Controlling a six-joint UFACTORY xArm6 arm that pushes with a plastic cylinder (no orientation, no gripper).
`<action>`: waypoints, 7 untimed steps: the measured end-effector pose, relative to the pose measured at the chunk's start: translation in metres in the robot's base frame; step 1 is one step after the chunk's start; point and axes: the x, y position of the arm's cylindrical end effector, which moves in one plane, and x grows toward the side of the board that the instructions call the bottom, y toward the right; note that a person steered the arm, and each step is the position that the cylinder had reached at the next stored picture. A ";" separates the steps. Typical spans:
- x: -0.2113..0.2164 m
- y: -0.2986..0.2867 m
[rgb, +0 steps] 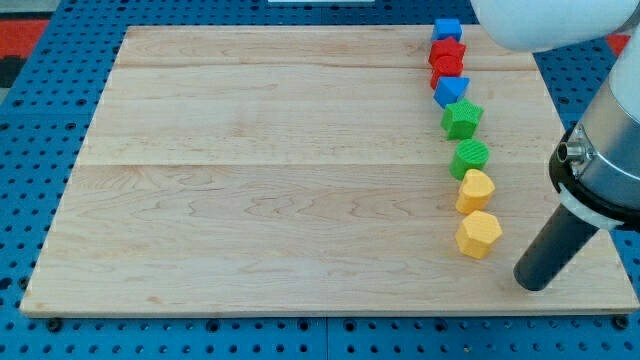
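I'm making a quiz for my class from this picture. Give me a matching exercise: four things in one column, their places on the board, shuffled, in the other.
Things:
1. blue cube
2. green star
3. yellow hexagon
4. my tip

Places:
A. bottom end of the line of blocks
B. right of the lowest block, not touching it
C. top end of the line
D. about midway down the line

Pairs: 1-C, 2-D, 3-A, 4-B

A single camera looks steeply down from the near side, close enough that the wooden board (300, 170) fills the view.
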 end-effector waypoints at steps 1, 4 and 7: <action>0.001 0.000; 0.001 0.010; 0.003 0.030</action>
